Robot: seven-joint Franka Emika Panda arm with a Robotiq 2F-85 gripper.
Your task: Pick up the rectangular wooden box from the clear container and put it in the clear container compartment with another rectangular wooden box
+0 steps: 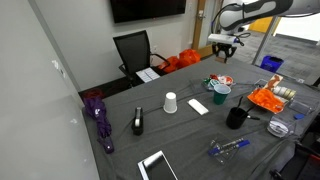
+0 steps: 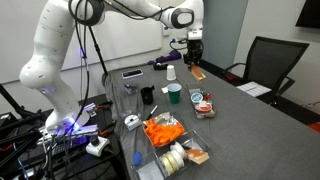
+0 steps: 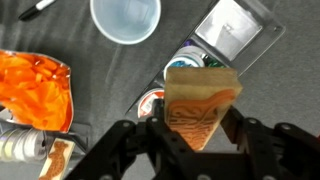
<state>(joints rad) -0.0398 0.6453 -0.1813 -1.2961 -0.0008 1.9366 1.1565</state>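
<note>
Here the gripper (image 3: 200, 128) is clamped on the rectangular wooden box (image 3: 203, 92), one finger pressing each side, and holds it in the air above the grey table (image 3: 90, 55). Beneath the box in the wrist view lie two small round tubs (image 3: 186, 55). The clear container (image 3: 268, 30) sits just beyond them, an open cup (image 3: 125, 18) stands beside it, and a crumpled orange bag (image 3: 35, 90) lies off to one side. In an exterior view a white cup (image 2: 171, 72) and a black mug (image 2: 147, 95) stand nearby, clear of the arm.
</note>
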